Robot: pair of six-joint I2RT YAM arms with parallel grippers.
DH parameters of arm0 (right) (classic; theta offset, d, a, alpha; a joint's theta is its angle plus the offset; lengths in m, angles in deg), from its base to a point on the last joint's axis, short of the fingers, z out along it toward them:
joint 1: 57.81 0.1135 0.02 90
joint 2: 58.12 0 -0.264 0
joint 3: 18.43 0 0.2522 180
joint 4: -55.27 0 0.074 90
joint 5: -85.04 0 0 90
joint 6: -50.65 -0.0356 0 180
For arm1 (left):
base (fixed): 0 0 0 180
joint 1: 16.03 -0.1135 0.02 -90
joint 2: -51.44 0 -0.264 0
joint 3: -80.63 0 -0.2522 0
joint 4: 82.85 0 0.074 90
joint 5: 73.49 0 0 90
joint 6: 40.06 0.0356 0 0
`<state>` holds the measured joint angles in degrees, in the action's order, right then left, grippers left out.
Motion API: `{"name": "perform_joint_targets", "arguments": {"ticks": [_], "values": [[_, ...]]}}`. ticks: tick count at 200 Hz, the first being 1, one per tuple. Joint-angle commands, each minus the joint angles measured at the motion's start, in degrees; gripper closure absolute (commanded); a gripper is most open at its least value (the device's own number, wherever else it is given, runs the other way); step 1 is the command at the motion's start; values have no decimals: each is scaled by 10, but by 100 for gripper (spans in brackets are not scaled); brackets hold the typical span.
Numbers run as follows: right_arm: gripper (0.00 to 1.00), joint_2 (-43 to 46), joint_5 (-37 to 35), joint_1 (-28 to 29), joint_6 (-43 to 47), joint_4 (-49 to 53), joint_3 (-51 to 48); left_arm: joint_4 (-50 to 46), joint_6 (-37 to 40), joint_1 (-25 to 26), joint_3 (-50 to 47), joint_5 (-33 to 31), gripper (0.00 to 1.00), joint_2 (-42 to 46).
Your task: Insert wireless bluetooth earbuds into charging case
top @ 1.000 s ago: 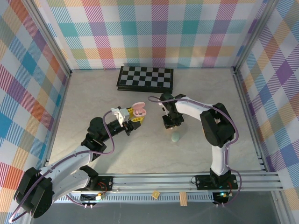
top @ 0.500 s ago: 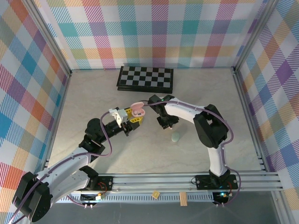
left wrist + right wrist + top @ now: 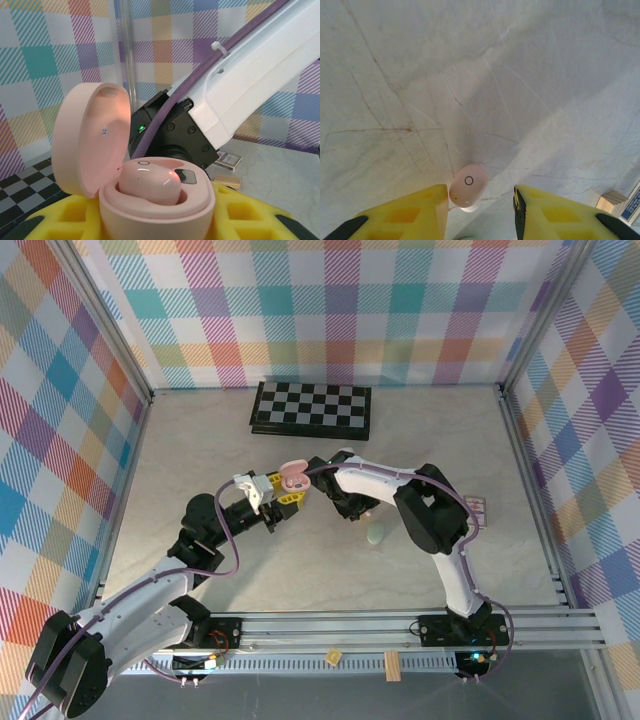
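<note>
My left gripper (image 3: 287, 492) is shut on an open pink charging case (image 3: 296, 476), lifted off the table. In the left wrist view the case (image 3: 155, 202) sits between the yellow fingers (image 3: 250, 210), lid tipped back to the left, and one pink earbud (image 3: 148, 182) is seated in it. My right gripper (image 3: 352, 508) hovers low just right of the case, jaws open and pointing down. A second pink earbud (image 3: 468, 184) lies between its fingers, against the left pad (image 3: 432, 200), with a clear gap to the right pad.
A small pale green rounded piece (image 3: 376, 535) lies on the table just in front of my right gripper. A chessboard (image 3: 312, 407) lies at the back. A card box (image 3: 477, 510) and a small wooden block (image 3: 611, 201) sit to the right. Metal frame posts line the sides.
My right arm has shifted left, turning its gripper almost on the spot and uncovering the card box. The left gripper with the case has barely shifted.
</note>
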<state>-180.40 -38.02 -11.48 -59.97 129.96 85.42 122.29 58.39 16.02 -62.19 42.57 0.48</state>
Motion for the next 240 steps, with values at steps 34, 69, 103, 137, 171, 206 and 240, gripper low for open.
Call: {"name": "perform_joint_targets", "arguments": {"ticks": [34,69,103,137,171,206,240], "values": [[62,-29,-19,6,-18,21,30,1,7,-2,1,11,67,17],[64,-41,-20,6,-24,23,34,0,7,-2,2,13,67,16],[67,-42,-26,6,-28,32,34,0,7,-2,2,14,67,15],[67,-35,-43,6,-34,45,30,3,5,-2,0,14,67,15],[68,-31,-47,6,-42,53,28,4,3,-2,-1,15,67,15],[68,-34,-46,6,-45,56,26,4,3,-2,-2,14,67,18],[69,-44,-44,5,-48,58,26,3,1,-2,-5,14,67,23]]}}
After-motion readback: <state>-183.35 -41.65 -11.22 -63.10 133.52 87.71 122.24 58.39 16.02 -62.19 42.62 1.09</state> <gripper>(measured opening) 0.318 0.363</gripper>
